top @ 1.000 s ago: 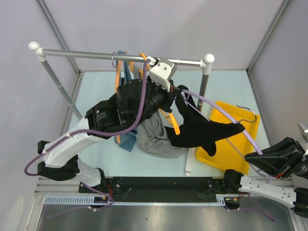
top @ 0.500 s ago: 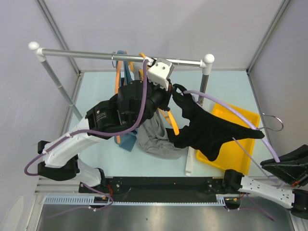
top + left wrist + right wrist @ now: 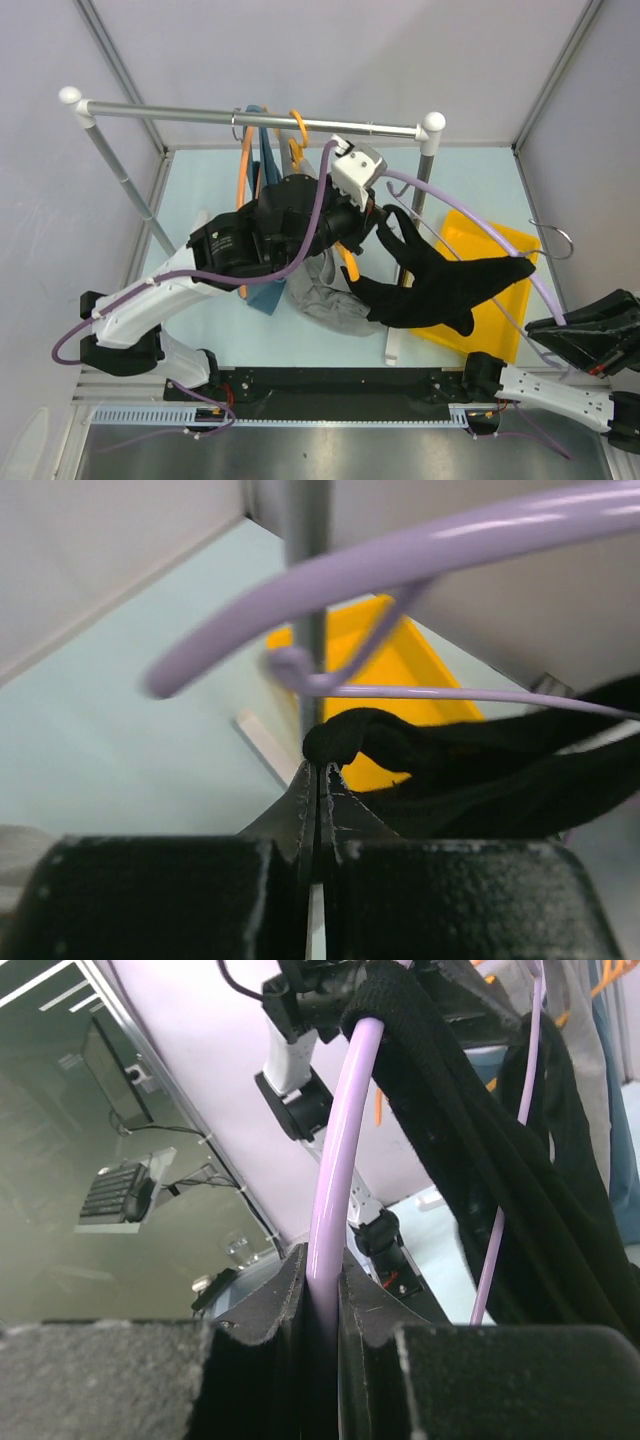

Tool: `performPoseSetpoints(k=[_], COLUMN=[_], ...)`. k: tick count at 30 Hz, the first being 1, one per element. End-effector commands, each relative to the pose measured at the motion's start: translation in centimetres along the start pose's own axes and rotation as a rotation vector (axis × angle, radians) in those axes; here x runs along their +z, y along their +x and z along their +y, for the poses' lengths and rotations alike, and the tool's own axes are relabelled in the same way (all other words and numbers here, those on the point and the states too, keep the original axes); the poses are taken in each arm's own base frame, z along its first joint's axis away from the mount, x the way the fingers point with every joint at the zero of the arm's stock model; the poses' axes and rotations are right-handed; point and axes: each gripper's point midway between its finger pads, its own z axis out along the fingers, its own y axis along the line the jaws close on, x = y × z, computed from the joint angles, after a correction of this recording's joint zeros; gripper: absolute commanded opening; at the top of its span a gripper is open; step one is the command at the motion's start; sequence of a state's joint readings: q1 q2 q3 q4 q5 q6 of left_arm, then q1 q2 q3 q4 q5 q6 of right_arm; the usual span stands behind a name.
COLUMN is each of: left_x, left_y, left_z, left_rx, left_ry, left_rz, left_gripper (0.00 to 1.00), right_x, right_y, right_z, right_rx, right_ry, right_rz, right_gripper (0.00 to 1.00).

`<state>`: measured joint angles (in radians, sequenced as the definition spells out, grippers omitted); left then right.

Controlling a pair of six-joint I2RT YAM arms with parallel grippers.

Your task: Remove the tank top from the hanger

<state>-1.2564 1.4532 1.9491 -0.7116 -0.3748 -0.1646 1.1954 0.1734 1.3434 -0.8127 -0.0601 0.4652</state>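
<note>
Step in hand: stripping strap off hanger.
- Your left gripper (image 3: 318,780): pressed together, pinching tank top (image 3: 345,742) strap at its tips.
- Your right gripper (image 3: 322,1295): clamped on hanger (image 3: 335,1140) arm.
- Top: stretched between both grippers, wrapped over hanger ahead of right one.

Next, likely: open left gripper and let go of strap, already past hanger end. Mind snagging.

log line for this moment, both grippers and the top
left gripper: shut on tank top strap | right gripper: shut on hanger | tank top: not yet off hanger
</note>
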Motion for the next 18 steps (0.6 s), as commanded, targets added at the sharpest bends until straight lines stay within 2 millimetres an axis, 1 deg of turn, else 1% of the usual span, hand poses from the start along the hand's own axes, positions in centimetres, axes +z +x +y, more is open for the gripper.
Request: performPoseSetpoints(k=[1,2,3,4,5,6,7,9,11,12,13,14,16,18], left_x=[-2.6,-2.9,-3.2,-3.8,-4.2,-4.7,-5.7,-6.7,-8.4,-9.0,-9.3,-10.3,-10.8,-11.1], left_y=[-0.3,-0.1,-0.1,-0.3,-0.4,-0.6,-1.3,-2.2,-3.9,-4.4,-5.1,-5.7,-6.3,-6.8], left_z=[-3.6,-3.8,-3.8,-3.7,-3.6,-3.6,-3.3,-3.4,-3.5,-3.6,-4.2,-4.7,-5.9,-6.2], left_rx=[0.008,0.017,0.023,0.029,0.033,0.035,0.026,0.013,-0.028,-0.047,-0.08,-0.095,-0.115,-0.106], left_ry=[0.253,0.272,0.279,0.286,0.291,0.301,0.305,0.325,0.355,0.37,0.406,0.452,0.527,0.551], left_rz=[-0.01,-0.004,-0.005,-0.014,-0.016,-0.022,-0.044,-0.075,-0.139,-0.164,-0.193,-0.22,-0.266,-0.299], left_gripper=[0.02,0.08,0.25,0.35,0.46,0.67,0.74,0.84,0.85,0.85,0.85,0.84,0.83,0.83], right_x=[2.7,3.0,3.1,3.3,3.8,4.2,4.5,5.3,5.9,6.6,7.0,7.4,8.5,9.2], right_y=[-0.7,-0.4,-0.2,0.1,1.0,1.2,1.5,2.1,2.4,2.7,2.8,3.0,3.5,3.7], right_z=[-0.2,-0.6,-0.8,-1.0,-1.6,-1.8,-1.9,-2.4,-2.7,-2.9,-3.0,-3.1,-3.3,-3.4], right_rx=[-0.013,-0.007,0.005,0.01,0.013,0.02,0.024,0.027,0.023,0.023,0.023,0.022,0.021,0.015], right_ry=[0.015,0.03,0.038,0.042,0.058,0.06,0.064,0.08,0.092,0.098,0.099,0.096,0.094,0.089], right_rz=[-0.016,-0.007,-0.006,-0.001,0.016,0.017,0.026,0.049,0.057,0.064,0.069,0.074,0.082,0.083], right_gripper=[0.0,0.0,0.0,0.0,0.0,0.0,0.0,0.0,0.0,0.0,0.0,0.0,0.0,0.0])
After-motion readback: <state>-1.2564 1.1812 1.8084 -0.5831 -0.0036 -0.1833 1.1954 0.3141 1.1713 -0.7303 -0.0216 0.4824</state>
